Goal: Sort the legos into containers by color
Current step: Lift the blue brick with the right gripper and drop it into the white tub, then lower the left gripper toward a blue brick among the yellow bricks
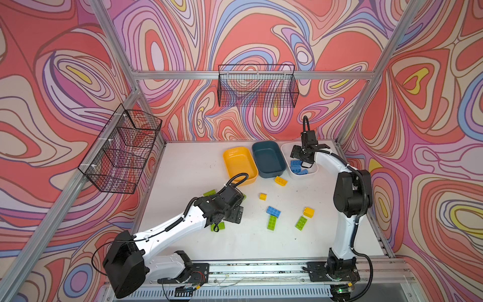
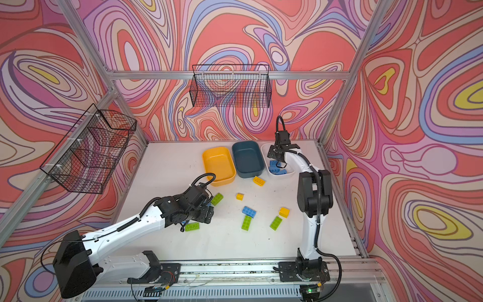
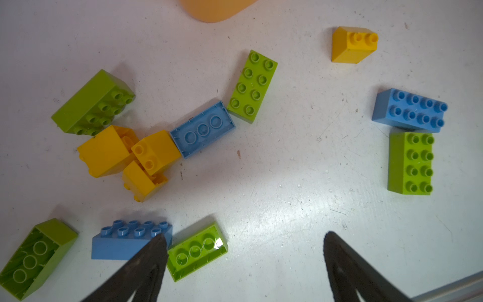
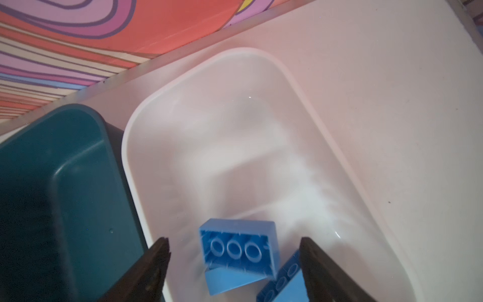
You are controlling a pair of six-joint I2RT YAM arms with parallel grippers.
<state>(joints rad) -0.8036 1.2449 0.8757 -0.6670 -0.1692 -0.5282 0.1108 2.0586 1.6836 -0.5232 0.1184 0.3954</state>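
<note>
**Right side blurred, left side half hidden**

The blue brick is motion-blurred, underside up, inside the white bin. It sits between the right gripper fingers but clear of them; jaws wide, holding nothing. 2 more blue pieces under it are cut off. In both top views the left arm hides most of the brick cluster, well apart from the white bin. The left gripper hangs at its edge, wide, empty. The right arm bends down over the white bin.

Bright, even light; glare on the table; motion-blurred blue brick; bowed edges.
</note>
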